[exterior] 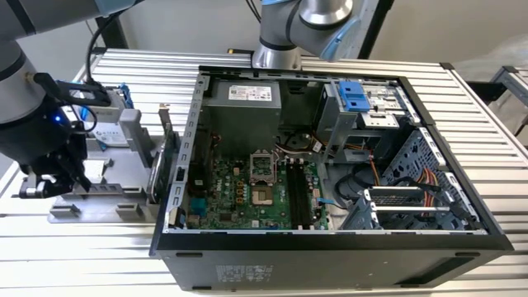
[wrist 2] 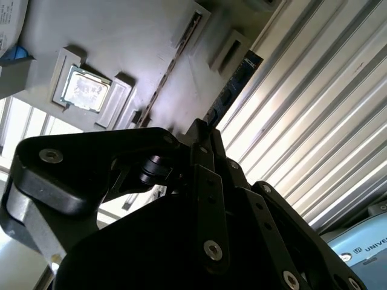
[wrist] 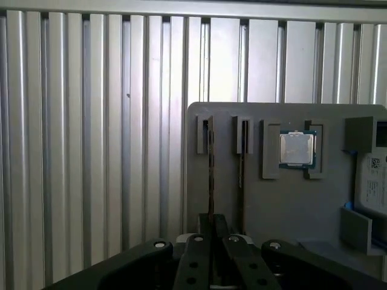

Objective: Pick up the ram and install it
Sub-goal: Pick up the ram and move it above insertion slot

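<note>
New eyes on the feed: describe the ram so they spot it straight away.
Find the open computer case; the grey parts tray lies at its side, toward the exterior view's left. The ram is held on edge above the tray's outermost slot, in the gripper. It is a thin dark blue stick, unlike the square silver processor lying flat.

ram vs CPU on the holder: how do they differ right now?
The ram is held on edge above a narrow slot; the CPU lies flat in a square recess. The ram is a long dark-blue stick; the CPU is a small silver square. The gripper is shut on the ram; nothing touches the CPU. Only the CPU sits on the grey holder.
</note>
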You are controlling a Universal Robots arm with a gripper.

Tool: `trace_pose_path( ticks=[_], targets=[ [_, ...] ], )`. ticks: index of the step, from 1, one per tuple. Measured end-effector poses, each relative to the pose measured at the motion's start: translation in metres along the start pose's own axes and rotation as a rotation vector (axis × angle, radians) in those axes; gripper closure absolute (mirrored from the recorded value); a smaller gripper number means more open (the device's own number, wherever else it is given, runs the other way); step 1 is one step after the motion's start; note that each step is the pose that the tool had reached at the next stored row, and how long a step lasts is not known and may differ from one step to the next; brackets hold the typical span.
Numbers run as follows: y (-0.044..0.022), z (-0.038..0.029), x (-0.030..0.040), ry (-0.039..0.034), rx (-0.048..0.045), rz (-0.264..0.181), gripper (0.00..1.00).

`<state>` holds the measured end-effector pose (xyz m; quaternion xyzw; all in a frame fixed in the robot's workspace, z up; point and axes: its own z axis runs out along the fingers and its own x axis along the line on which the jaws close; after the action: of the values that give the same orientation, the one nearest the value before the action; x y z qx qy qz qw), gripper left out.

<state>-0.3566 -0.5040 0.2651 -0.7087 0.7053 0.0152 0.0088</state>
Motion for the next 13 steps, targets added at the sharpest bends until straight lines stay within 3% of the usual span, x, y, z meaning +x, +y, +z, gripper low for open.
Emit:
trace_pose_path(
  ticks=[13],
  targets=[
    [0.0001,-0.0137,-0.0005,0.0,0.0,0.0,1.0]
  ],
)
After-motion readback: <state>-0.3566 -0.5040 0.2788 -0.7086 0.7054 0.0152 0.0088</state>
